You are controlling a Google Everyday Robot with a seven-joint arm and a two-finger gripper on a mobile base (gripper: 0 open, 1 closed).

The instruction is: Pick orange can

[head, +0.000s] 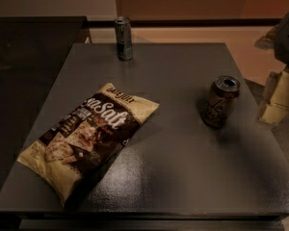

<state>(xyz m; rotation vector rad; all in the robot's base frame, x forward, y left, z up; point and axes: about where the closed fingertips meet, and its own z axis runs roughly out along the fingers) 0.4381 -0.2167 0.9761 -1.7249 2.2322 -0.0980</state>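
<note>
Three things sat on the dark bench (183, 177). On the left we saw a big bag of chips (89, 138) lying flat. Farther back, near the far edge, stood a tall, thin dark grey can (124, 37), well apart from the bag. More to the right stood the orange can (220, 102), the one we wanted. It was short, with a brownish-gold body and a silver top. It stood up by itself, and nothing touched it. At the far right of the view, just past the side of the bench, we saw the pale end effector (278, 97). It was near the orange can but not touching it. It was released, not clenched.

What could go wrong? We thought the end effector might bump the side of the can on its way in. The can looked light and round, so a bump could tip it over, and then it could roll off the bench. A grab too near the top could let it slip out. The dark can was far off, so a mix-up seemed unlikely.
</note>
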